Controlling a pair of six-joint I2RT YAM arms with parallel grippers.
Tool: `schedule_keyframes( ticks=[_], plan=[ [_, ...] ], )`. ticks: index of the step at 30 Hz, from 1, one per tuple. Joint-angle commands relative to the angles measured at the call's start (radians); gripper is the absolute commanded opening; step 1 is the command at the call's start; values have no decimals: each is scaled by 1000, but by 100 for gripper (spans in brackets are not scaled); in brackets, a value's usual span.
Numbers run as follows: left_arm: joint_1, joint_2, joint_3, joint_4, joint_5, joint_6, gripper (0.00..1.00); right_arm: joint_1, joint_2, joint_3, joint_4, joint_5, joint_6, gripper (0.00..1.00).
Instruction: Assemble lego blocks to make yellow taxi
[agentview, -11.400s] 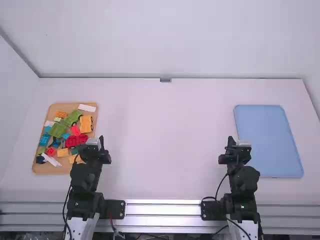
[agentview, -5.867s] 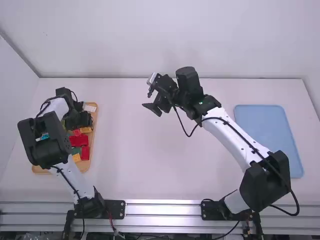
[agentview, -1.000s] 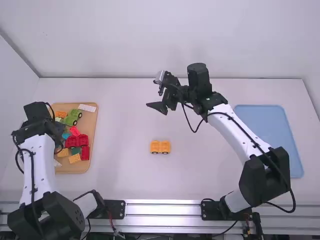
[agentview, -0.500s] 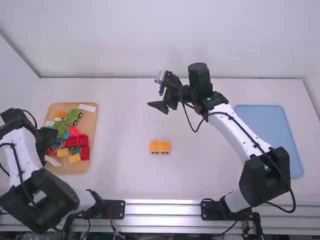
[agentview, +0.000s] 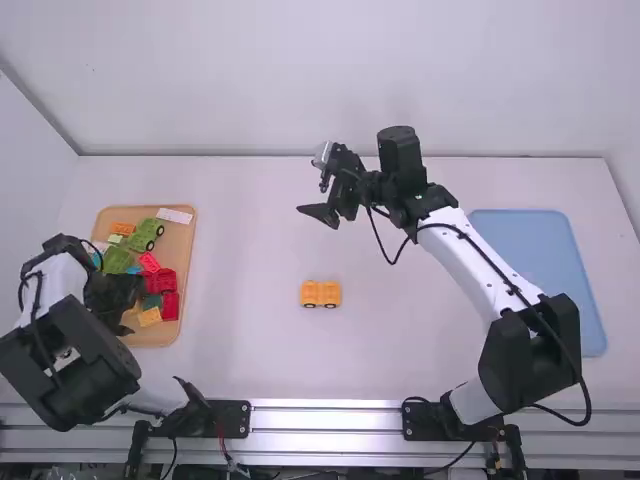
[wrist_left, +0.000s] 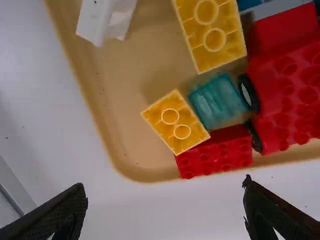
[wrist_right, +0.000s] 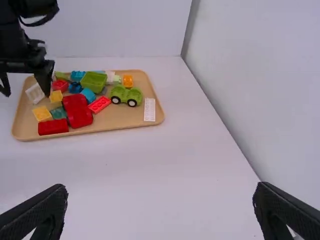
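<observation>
So the orange-yellow wheeled block (agentview: 321, 294) is sitting on the white table (agentview: 400, 350), around the middle, between the wooden tray (agentview: 184, 262) and the light blue board (agentview: 540, 285). It's upright on its wheels, side facing the high camera, and nothing's gripping it.

The right gripper (agentview: 314, 198) hangs over the table farther out than that block, well apart from it. Fingers are spread and there's nothing between them.

Over at the tray, the left gripper (agentview: 129, 308) is above the near part. Its fingers are wide apart too, also empty. From its wrist camera you get a small yellow brick (wrist_left: 176, 122) lying at an angle near the tray's rim, right up against a red brick (wrist_left: 215, 152), with a teal brick (wrist_left: 218, 101) just beside it. There's a second yellow brick (wrist_left: 212, 32) a bit further off, near a white piece (wrist_left: 106, 20).

Rest of the tray is a proper jumble: a red wheeled piece (agentview: 163, 279) next to the teal and red bricks, a bright red flat brick (agentview: 149, 262), a green wheeled block (agentview: 147, 233), an orange brick (agentview: 123, 228) and a long white plate (agentview: 174, 215) near the far rim.
</observation>
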Motion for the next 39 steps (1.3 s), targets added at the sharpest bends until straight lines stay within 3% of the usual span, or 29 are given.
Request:
schedule_keyframes(
  ticks=[1, 12, 19, 26, 35, 39],
  plan=[
    [-11, 2, -42, 18, -8, -45, 79, -4, -7, -3, 0, -3, -3, 99],
    [-76, 2, -108, 142, -26, -58, 70, -5, -7, -3, -22, -3, -18, 99],
    [-80, 2, -118, 121, -68, -76, 62, -6, -7, -3, -53, 1, -55, 99],
    [-68, 2, -79, 13, -117, -79, 62, -15, -7, -3, -46, -2, -55, 99],
    [-66, 2, -72, -7, -214, -148, 68, -17, -7, -3, -47, -2, -55, 99],
    [-74, 2, -77, 16, -218, -149, 66, -17, -7, -3, -48, -2, -55, 99]
  ],
)
